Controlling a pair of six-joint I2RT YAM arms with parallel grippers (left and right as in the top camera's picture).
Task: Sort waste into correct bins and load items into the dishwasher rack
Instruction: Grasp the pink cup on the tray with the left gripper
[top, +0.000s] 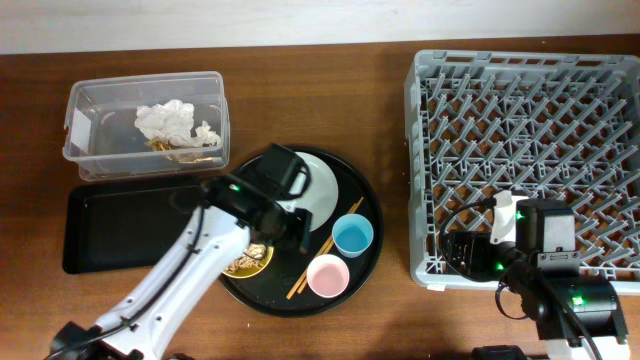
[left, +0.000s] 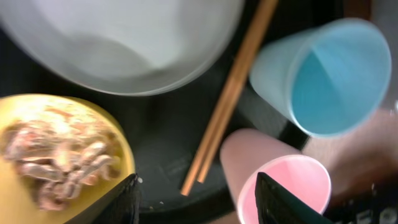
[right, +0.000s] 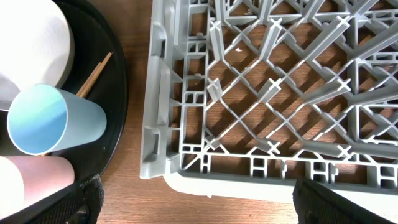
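— What crowds your chopsticks (left: 231, 93)?
— On the round tray (top: 270, 295): plate (top: 325, 185), blue cup (top: 352, 236), pink cup (top: 328, 276), yellow bowl (left: 118, 149). They run diagonally between plate and cups.
— Hands?
— Your left hand (left: 196, 202) hovers part-open, empty; right hand (right: 199, 205) wide, empty.

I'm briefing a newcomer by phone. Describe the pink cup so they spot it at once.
Left of the big grey rack lies a round black tray. On its edge nearest the robot stands the pink cup, beside the blue cup; it is the only pink thing there.
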